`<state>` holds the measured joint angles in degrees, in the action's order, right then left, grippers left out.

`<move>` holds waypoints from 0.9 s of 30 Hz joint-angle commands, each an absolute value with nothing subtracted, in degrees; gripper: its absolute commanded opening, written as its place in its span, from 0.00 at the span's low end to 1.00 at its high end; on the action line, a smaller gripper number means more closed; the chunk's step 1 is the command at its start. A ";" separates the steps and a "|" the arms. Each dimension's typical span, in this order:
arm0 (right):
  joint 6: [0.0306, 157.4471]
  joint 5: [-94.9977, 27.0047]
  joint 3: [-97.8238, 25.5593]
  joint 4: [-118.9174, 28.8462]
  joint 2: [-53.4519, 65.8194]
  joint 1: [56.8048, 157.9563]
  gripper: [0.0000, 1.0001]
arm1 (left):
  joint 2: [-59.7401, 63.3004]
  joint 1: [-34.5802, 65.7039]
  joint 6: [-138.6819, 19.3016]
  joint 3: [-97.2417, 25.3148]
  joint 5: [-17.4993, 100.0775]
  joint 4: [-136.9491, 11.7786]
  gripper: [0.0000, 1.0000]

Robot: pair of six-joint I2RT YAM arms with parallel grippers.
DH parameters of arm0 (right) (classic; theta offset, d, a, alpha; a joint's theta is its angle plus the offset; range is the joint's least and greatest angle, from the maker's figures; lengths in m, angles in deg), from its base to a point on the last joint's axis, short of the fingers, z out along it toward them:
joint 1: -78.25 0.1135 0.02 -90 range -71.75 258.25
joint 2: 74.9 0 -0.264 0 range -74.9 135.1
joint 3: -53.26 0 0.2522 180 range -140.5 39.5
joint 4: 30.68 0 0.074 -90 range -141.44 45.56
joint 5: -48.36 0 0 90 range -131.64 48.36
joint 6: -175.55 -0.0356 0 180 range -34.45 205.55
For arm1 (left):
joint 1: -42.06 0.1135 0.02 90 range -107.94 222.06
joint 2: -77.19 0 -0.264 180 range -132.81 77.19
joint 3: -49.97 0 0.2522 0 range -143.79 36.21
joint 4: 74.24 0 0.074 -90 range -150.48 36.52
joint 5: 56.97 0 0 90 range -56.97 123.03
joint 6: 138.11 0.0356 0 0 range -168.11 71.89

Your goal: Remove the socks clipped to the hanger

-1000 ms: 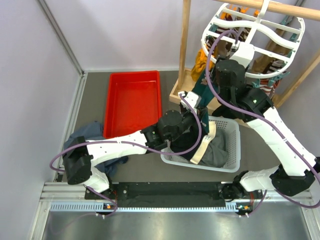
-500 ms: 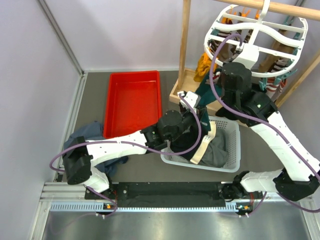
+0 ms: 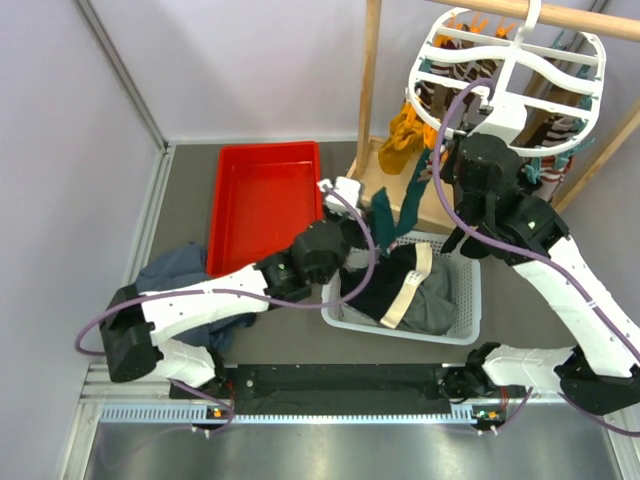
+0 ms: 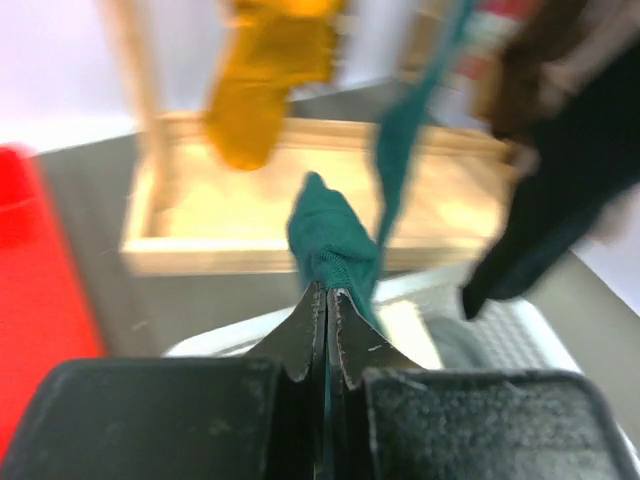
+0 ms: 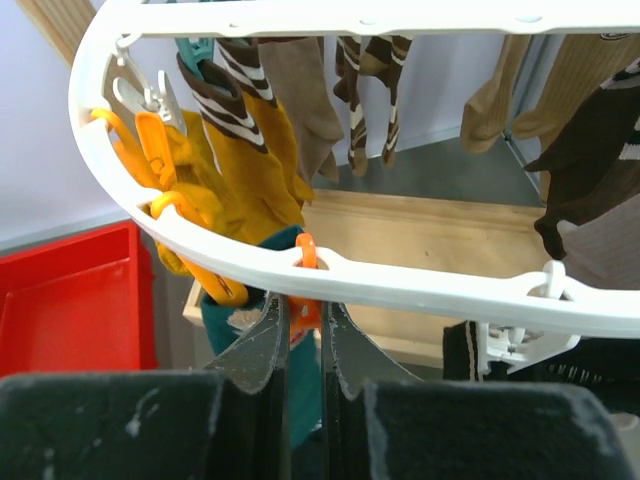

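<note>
Hanger: white oval plastic hanger on the light wooden rack; mustard, striped and brown socks clipped round its rim
Basket: white slatted laundry basket holding dark clothes with a beige band
Tray: red plastic tray, left of basket
Left gripper: arm stretched over basket corner; jaws pinched on dark teal sock
Right gripper: raised under hanger; jaws squeezing orange clip

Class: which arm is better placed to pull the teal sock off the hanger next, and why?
Left. The left pincer is shut on the teal sock, while the right pincer is pinching an orange clip on the hanger.
</note>
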<state>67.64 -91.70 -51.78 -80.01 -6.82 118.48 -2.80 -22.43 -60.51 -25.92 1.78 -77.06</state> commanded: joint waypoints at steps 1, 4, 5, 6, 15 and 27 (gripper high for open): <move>69.55 -87.96 -49.89 -77.23 -10.55 117.54 0.00 | 3.79 -14.84 -66.38 -24.88 -6.52 -67.11 0.00; 69.73 -86.91 -48.21 -75.99 -11.88 117.19 0.00 | 6.87 -5.01 -73.05 -22.42 -3.63 -60.52 0.00; 69.82 -85.94 -48.13 -76.17 -12.49 117.02 0.00 | 8.18 -2.18 -76.81 -20.59 -1.80 -58.31 0.00; 69.82 -85.33 -47.86 -75.99 -12.76 116.67 0.00 | 8.71 0.72 -78.24 -19.53 2.75 -57.41 0.00; 69.73 -80.66 -47.07 -76.26 -15.39 116.22 0.00 | 3.46 18.59 -80.28 -15.30 18.51 -57.40 0.00; 68.15 -76.88 -45.40 -76.96 -17.42 116.22 0.00 | -0.95 18.51 -73.87 -24.96 31.40 -53.45 0.88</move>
